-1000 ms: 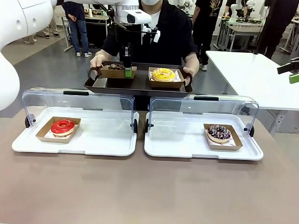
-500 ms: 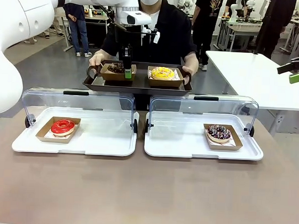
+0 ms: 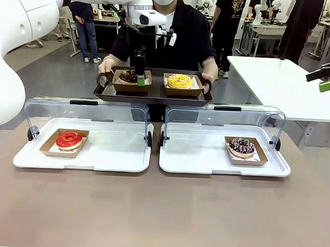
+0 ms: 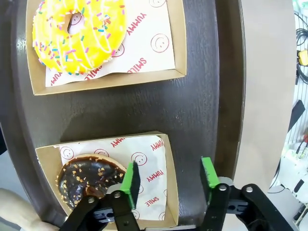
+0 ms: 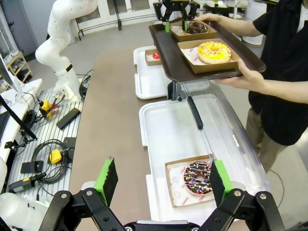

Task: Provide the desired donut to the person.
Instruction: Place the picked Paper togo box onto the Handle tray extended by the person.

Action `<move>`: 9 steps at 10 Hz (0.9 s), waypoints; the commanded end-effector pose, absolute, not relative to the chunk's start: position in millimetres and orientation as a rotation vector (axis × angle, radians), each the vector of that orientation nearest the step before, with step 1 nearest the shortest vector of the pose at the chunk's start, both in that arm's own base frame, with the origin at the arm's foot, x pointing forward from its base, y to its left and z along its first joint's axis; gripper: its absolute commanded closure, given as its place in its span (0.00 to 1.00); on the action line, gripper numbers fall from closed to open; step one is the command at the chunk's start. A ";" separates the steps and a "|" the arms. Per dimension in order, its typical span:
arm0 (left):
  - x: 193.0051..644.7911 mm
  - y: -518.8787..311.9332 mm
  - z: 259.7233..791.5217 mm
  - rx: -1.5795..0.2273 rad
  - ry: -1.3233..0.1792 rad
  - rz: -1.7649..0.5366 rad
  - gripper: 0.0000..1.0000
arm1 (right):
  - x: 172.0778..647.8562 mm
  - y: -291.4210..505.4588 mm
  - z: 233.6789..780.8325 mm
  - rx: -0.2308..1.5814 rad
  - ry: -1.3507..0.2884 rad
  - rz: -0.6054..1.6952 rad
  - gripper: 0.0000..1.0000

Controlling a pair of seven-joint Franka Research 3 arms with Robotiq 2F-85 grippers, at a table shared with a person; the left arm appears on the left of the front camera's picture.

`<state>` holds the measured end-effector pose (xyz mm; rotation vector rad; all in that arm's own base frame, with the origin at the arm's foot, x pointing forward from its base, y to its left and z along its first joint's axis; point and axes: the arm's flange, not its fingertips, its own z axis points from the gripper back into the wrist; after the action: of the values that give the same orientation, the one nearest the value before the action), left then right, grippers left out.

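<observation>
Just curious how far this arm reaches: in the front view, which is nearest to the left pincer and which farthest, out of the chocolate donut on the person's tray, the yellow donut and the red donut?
1. Chocolate donut, on the tray's left, right at the left pincer.
2. Yellow donut, on the tray's right.
3. Red donut, down in the left display case.

A brown table top (image 3: 161, 211) fills the lower half of the front frame. Behind it, grey floor (image 3: 57, 78) runs to the upper left, where people in dark tops and jeans (image 3: 84, 27) stand by a workbench. At the right edge stands a white table (image 3: 281, 85), with another work table (image 3: 267, 30) at the upper right. In the right wrist frame, cables and small yellow devices (image 5: 45, 156) lie on a slatted metal surface at the left.
</observation>
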<state>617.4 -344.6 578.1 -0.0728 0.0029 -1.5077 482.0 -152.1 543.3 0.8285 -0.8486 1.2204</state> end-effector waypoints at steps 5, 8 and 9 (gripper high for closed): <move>611.8 -350.2 597.6 -0.055 0.000 -1.561 0.00 | 481.8 -151.6 543.4 0.834 -0.855 1.217 0.00; 550.7 -321.5 619.6 0.075 -0.065 -1.668 0.05 | 481.8 -151.6 543.4 0.834 -0.855 1.217 0.00; 530.3 -309.6 622.4 0.117 -0.075 -1.698 0.05 | 481.8 -151.6 543.4 0.834 -0.855 1.217 0.00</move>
<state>579.4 -340.7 647.8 0.0427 -0.0603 -1.6576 482.1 -152.1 543.0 0.8291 -0.8482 1.2201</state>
